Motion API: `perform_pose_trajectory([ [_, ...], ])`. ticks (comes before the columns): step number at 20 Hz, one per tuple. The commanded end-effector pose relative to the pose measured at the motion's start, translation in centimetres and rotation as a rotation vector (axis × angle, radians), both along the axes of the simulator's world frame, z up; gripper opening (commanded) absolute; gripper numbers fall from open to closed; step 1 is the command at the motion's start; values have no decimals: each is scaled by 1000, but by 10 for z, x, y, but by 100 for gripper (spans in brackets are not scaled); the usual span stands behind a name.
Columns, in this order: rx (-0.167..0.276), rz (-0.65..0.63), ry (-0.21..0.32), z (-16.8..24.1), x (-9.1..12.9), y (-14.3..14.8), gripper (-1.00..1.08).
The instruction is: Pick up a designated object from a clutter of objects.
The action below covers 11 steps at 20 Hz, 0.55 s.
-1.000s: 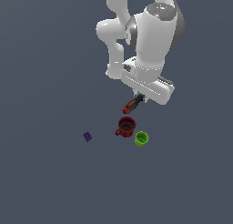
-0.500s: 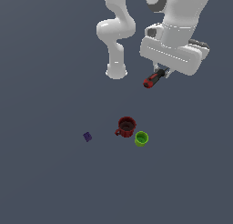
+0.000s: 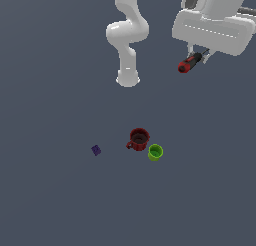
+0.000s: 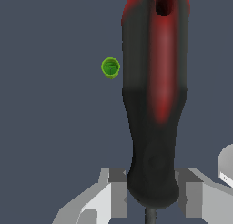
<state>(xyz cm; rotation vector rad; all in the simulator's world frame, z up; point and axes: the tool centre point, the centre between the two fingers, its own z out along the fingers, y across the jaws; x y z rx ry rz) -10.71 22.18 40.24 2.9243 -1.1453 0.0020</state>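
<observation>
The hand (image 3: 199, 58) grips the screwdriver (image 3: 190, 63) by its narrow end, high above the worktop (image 3: 60, 200); a weak pinch could let it slip.

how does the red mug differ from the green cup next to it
The red mug is dark red, has a side handle and looks wider; the green cup is lime green, has no visible handle and looks smaller. Both stand upright and open-topped on the floor, right beside each other.
</observation>
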Motion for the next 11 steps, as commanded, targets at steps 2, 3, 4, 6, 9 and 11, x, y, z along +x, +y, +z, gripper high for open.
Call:
perform_pose_trajectory([
  [2, 1, -1, 1, 12, -5, 10, -100],
  [3, 1, -1, 1, 15, -6, 12, -100],
  [4, 1, -1, 1, 16, -6, 13, -100],
  [6, 2, -1, 1, 18, -7, 14, -100],
  [9, 2, -1, 1, 17, -5, 14, -100],
  [11, 2, -1, 1, 16, -5, 13, -100],
])
